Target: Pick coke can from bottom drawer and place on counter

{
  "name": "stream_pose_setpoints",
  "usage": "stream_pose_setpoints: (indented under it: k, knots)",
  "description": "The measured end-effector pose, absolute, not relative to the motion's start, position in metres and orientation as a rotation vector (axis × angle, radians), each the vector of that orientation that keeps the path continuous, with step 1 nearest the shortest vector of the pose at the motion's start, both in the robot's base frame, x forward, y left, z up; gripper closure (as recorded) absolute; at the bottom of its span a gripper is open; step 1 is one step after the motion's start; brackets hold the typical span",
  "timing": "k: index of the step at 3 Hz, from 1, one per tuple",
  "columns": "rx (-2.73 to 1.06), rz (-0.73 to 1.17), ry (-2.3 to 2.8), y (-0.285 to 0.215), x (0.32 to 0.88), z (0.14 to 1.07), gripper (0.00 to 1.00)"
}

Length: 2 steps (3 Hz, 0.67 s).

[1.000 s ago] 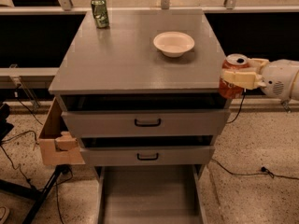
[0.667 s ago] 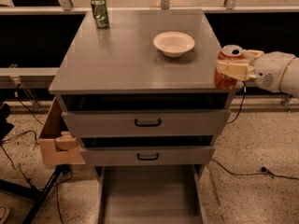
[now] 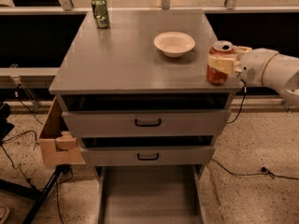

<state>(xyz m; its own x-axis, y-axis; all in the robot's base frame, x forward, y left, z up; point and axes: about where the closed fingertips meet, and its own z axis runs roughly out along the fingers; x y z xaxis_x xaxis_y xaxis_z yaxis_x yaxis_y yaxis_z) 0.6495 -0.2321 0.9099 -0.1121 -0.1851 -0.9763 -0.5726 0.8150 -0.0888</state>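
Note:
The coke can (image 3: 217, 72) is red-orange with a silver top and stands upright at the right front corner of the grey counter (image 3: 126, 55). My gripper (image 3: 222, 59) reaches in from the right on a white arm and is shut on the can, its cream fingers (image 3: 221, 64) wrapped around the upper half. The can's base sits at the counter surface; I cannot tell whether it touches. The bottom drawer (image 3: 150, 195) is pulled out at the foot of the cabinet and its grey floor is bare.
A white bowl (image 3: 174, 43) sits on the counter just left of the can. A green can (image 3: 100, 12) stands at the back left. Two upper drawers (image 3: 147, 122) with black handles are slightly open. A cardboard box (image 3: 56, 139) hangs at the cabinet's left side. Cables lie on the floor.
My gripper has carried the coke can leftward and up from beside the cabinet's right edge onto the counter's right front corner.

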Motion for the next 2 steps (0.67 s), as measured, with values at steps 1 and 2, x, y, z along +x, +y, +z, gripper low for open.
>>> stream_pose_setpoints:
  k: [1, 2]
  knots:
    - [-0.570, 0.394, 1.685, -0.2290, 0.6724, 0.8876, 0.98]
    - [-0.570, 0.394, 1.685, -0.2290, 0.6724, 0.8920, 0.73]
